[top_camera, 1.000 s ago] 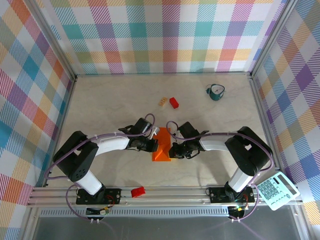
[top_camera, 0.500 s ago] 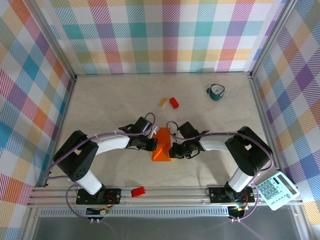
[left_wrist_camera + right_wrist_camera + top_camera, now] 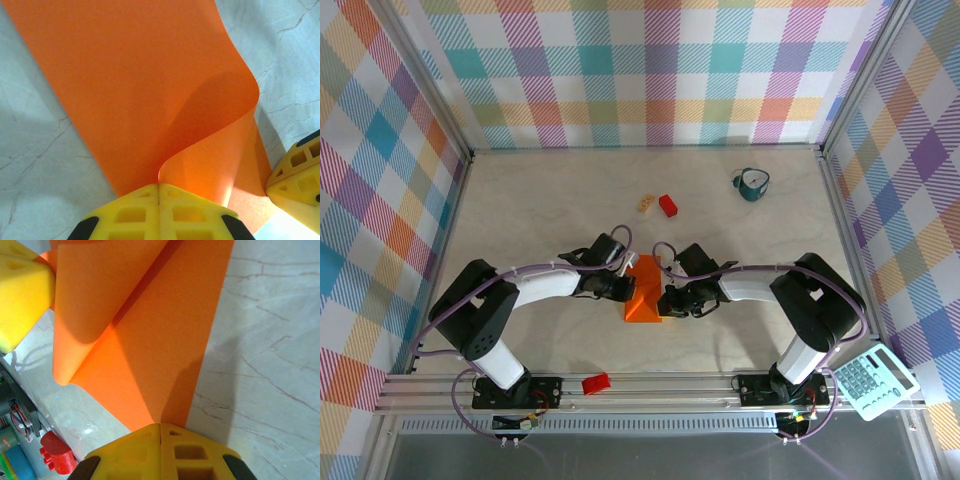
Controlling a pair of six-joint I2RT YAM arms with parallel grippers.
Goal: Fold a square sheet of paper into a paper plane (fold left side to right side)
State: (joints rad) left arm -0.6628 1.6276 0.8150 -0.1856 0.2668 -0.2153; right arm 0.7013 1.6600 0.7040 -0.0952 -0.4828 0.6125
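The square sheet of paper (image 3: 642, 294), thin, bright orange and already creased into a narrow tapered shape, lies mid-table on the pale marbled table (image 3: 540, 210), between the two arms. One flap curls up and over but is not pressed flat, so this fold looks only part done, and a finished dart seems some way off. The yellow-fingered left gripper (image 3: 159, 187) is closed tight on that raised flap. The right gripper (image 3: 160, 429) is closed too, its tips at the sheet's edge; whether it pinches or merely pins the paper is unclear. A small red block (image 3: 668, 205) and a tan block (image 3: 646, 204) sit well beyond.
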